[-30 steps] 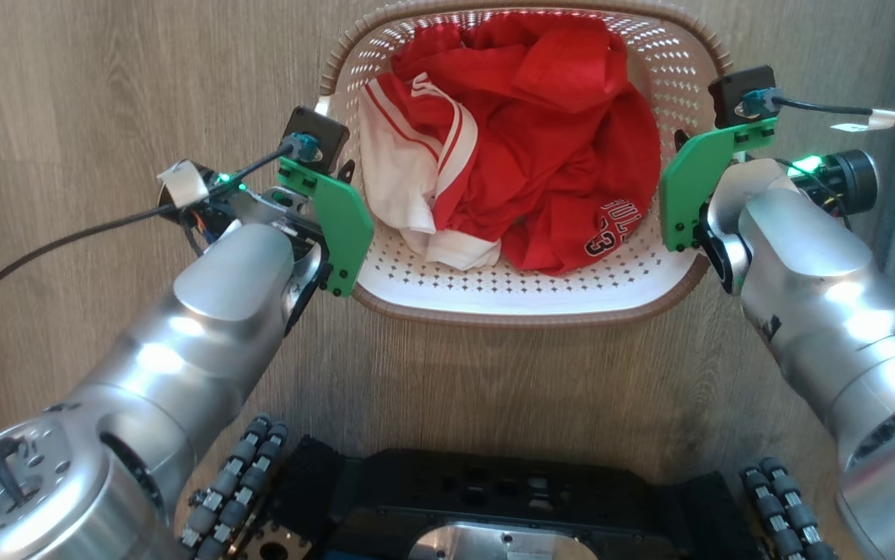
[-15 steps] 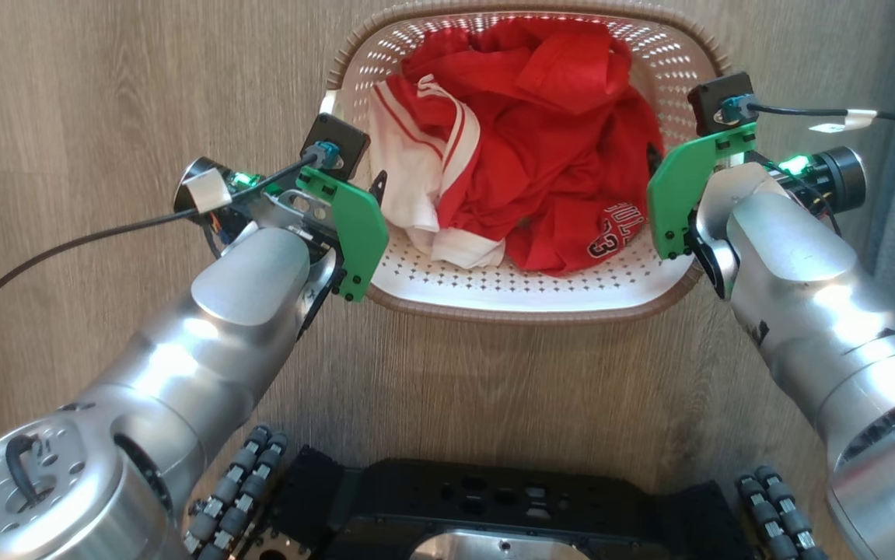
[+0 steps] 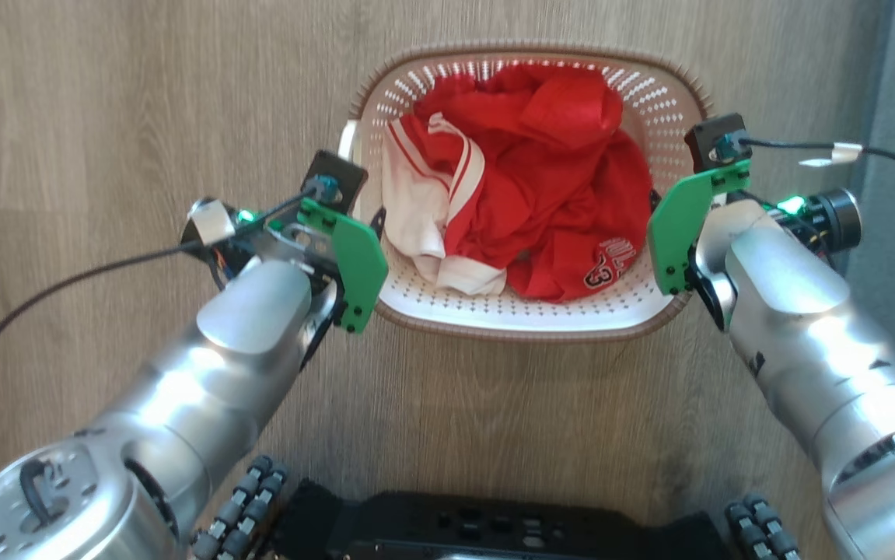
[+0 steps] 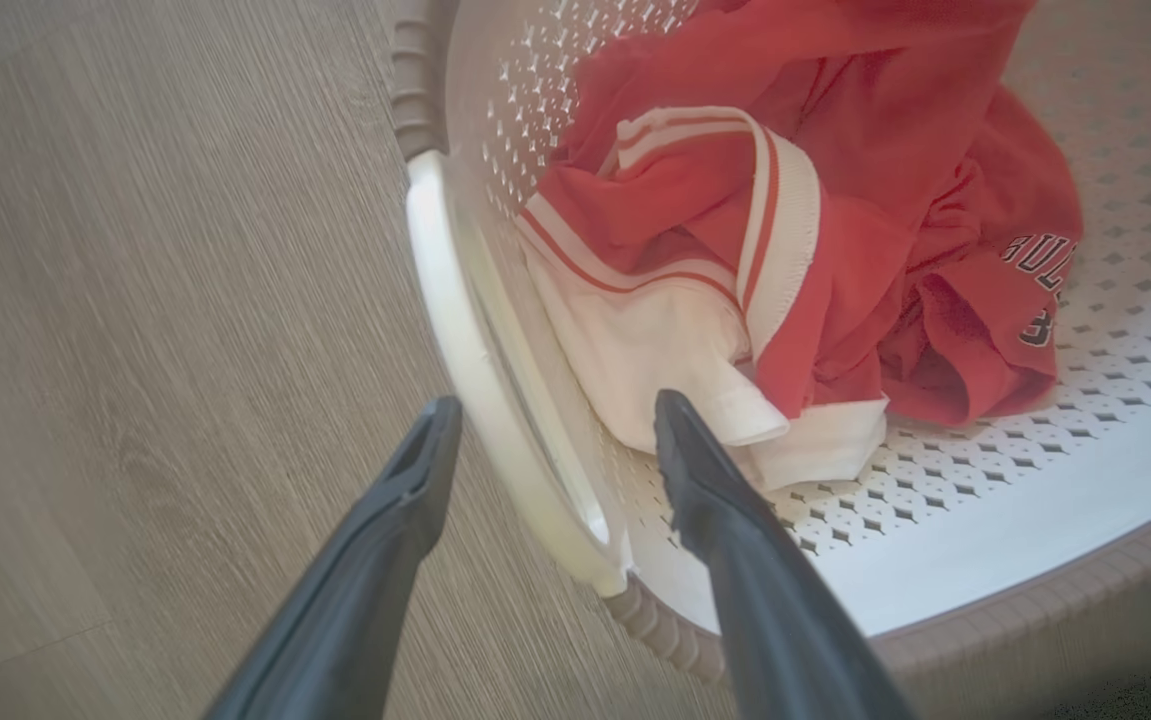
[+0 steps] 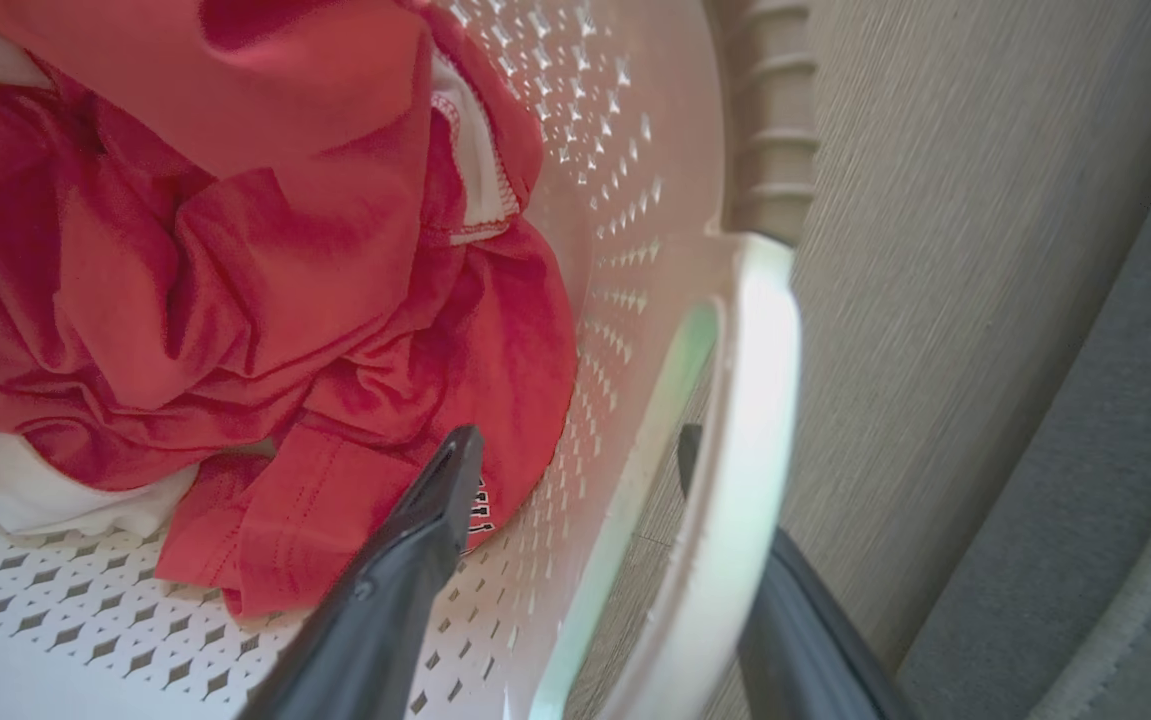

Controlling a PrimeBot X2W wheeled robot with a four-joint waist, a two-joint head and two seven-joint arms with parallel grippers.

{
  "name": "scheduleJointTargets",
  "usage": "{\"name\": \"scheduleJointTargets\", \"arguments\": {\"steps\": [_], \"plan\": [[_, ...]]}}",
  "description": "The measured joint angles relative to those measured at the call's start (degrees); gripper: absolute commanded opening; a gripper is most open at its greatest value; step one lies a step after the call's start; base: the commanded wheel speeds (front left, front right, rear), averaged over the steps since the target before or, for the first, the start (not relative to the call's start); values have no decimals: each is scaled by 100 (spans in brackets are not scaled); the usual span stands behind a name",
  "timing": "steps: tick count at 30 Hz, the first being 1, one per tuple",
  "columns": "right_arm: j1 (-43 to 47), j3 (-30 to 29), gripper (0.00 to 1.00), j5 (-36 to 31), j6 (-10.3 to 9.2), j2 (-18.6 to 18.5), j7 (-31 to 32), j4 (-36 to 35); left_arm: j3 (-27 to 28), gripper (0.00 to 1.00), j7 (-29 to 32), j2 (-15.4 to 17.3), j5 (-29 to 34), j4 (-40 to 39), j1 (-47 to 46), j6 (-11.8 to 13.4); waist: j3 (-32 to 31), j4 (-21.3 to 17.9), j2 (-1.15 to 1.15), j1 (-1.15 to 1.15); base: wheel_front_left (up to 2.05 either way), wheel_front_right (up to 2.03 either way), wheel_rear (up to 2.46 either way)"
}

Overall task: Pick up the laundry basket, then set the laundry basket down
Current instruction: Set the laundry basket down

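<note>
We found the laundry basket (image 3: 509, 333), a small rounded-rectangular white perforated plastic tub with a brown braided-look rim, on the pale wood-grain floor (image 3: 105, 117) straight ahead of our base, between our two silver arms. A heap of crumpled red-and-white clothes (image 3: 548, 194) lay inside it. Our left gripper (image 4: 550, 410) had its jaws apart, straddling the white left handle (image 4: 455, 320): one dark finger (image 4: 405, 500) stood outside the basket above the floor, the other (image 4: 715, 500) inside by the white cloth, and both were clear of the handle. Our right gripper (image 5: 577, 440) was likewise spread around the white right handle (image 5: 750, 400), one finger (image 5: 415, 540) inside near the red cloth, the other (image 5: 795, 620) on the outer side, partly hidden behind the handle. A grey felt-like surface (image 5: 1085, 500) bordered the floor beyond the basket's right side.
</note>
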Motion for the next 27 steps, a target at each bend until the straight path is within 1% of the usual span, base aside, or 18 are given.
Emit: {"name": "scheduleJointTargets", "arguments": {"steps": [6, 12, 15, 18, 20, 22, 24, 27], "plan": [[321, -31, 100, 35, 0, 2, 63, -33, -5, 100, -30, -21, -77, 104, 352, 9, -504, -1, 0, 0, 0, 0, 0], [593, -68, 100, 108, 0, 7, 77, -191, -9, 100, -333, -21, -211, 207, 679, 51, -1042, -30, 0, 0, 0, 0, 0], [775, -96, 100, 219, 0, 12, -57, -345, 3, 100, -573, -22, -274, 303, 859, 141, -1407, -56, 0, 0, 0, 0, 0], [968, -171, 100, 361, 0, 20, -349, -446, 51, 100, -727, -22, -304, 330, 1001, 255, -1794, -87, 0, 0, 0, 0, 0], [1077, -268, 100, 456, 0, 22, -657, -497, 182, 100, -772, -23, -300, 312, 1053, 365, -2052, -107, 0, 0, 0, 0, 0], [1144, -369, 100, 525, 0, 23, -1012, -511, 467, 100, -772, 33, -157, 38, 1069, 565, -2304, -125, 0, -1, 0, 0, 0], [1176, -489, 100, 558, 0, 23, -1289, -568, 846, 100, -772, 156, 189, -471, 1080, 776, -2553, -139, 0, 0, 0, 0, 0], [1265, -672, 100, 598, 0, 25, -1456, -756, 1575, 100, -773, 433, 800, -1357, 1284, 1095, -2906, -155, 0, 0, 0, 0, 0]]}}
